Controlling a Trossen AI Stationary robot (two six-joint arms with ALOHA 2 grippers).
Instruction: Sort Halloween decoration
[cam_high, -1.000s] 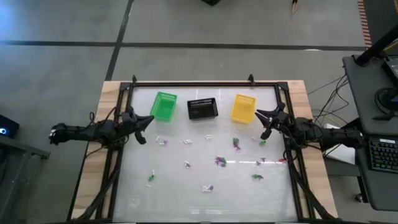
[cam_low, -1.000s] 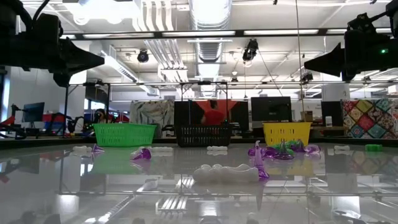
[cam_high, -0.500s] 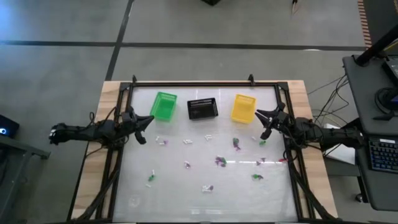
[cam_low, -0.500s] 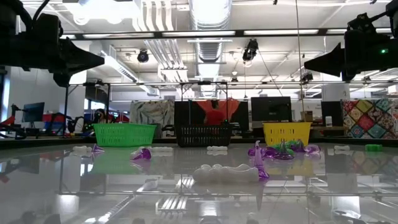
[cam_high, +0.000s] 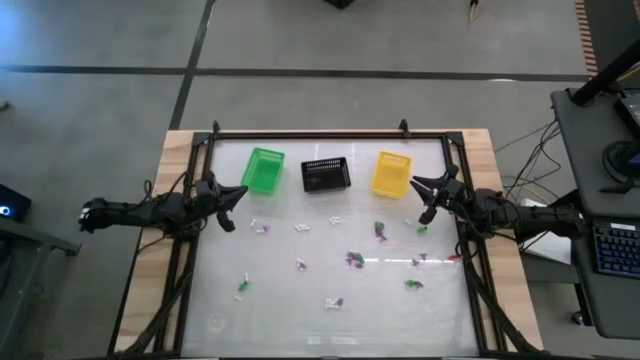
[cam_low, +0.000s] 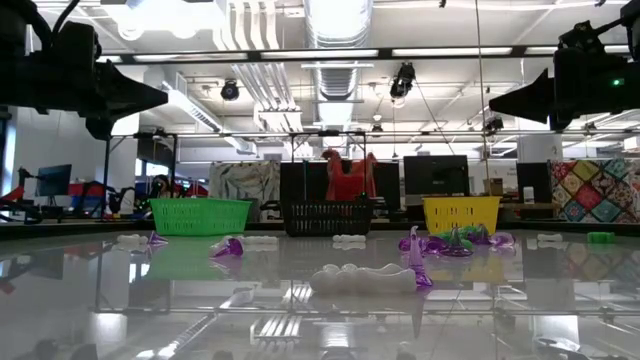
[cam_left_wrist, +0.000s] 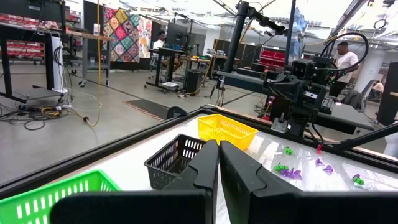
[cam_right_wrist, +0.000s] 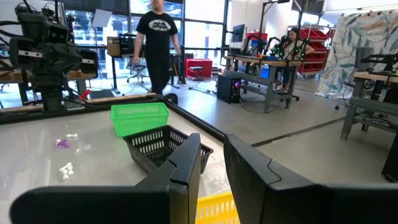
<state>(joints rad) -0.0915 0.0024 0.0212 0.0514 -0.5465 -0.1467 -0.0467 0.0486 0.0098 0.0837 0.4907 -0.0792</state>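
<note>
The Halloween decoration lies scattered over the glossy table top as tiny trinkets: white ones (cam_high: 260, 227) (cam_high: 333, 302), purple ones (cam_high: 354, 260) (cam_low: 228, 247) and green ones (cam_high: 421, 229) (cam_high: 241, 287). Each rests loose on the table. My left gripper (cam_high: 243, 190) hangs shut above the table's left edge and points level toward the middle. My right gripper (cam_high: 414, 182) hovers at the right edge beside the yellow basket, also level. Its fingers (cam_right_wrist: 186, 162) stand a little apart with nothing between them. Neither gripper is near a trinket.
Three small baskets stand in a row at the far side: green (cam_high: 264, 170), black (cam_high: 326, 175), yellow (cam_high: 391, 173). A black frame (cam_high: 310, 133) runs round the table. People move about in the room behind, one in a black shirt (cam_right_wrist: 157, 37).
</note>
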